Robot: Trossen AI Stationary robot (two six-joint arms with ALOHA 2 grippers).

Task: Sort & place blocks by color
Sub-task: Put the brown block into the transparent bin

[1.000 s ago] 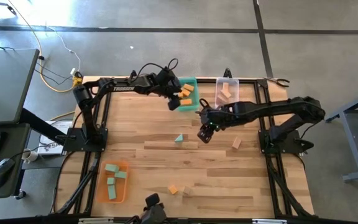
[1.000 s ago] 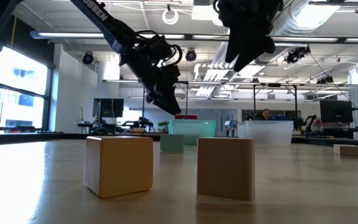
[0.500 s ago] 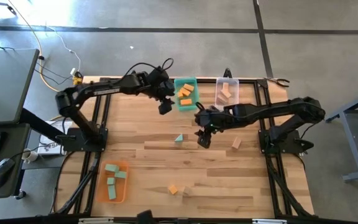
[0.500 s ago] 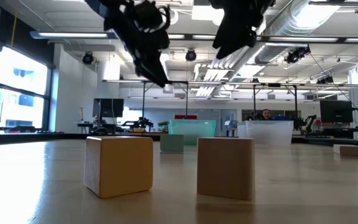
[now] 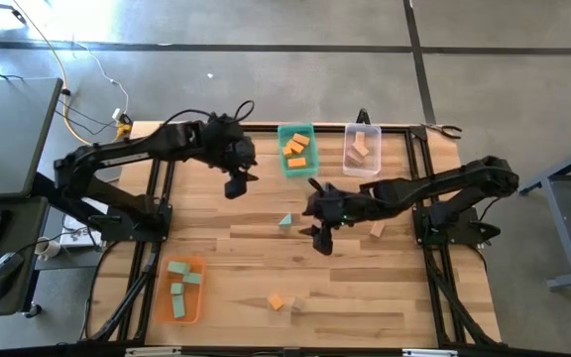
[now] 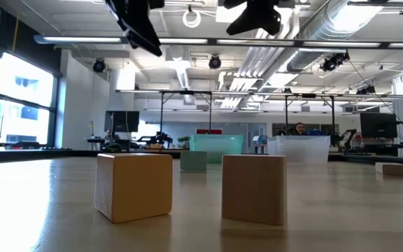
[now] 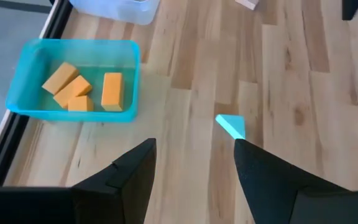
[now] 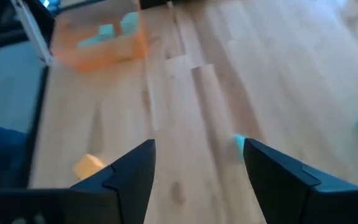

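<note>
My left gripper (image 5: pixel 236 184) hangs open and holds nothing, high over the table to the left of the teal bin (image 5: pixel 297 152). That bin holds several orange blocks (image 7: pixel 79 92). A teal wedge block (image 5: pixel 285 220) lies flat on the wood at mid-table, also in the left wrist view (image 7: pixel 232 126). My right gripper (image 5: pixel 323 242) is open in the air just right of the wedge, also holding nothing. An orange block (image 5: pixel 277 301) and a tan block (image 5: pixel 292 304) rest near the front edge. Another tan block (image 5: pixel 377 229) lies at the right.
A clear bin (image 5: pixel 362 149) with tan blocks stands at the far edge, right of the teal bin. An orange bin (image 5: pixel 181 289) with teal blocks sits at the near left. Bare wood lies between the wedge and the front blocks.
My left gripper has drawn back from over the teal bin toward the table's left edge and has risen. My right gripper has moved a little toward the near edge and has turned about. No block has moved.
</note>
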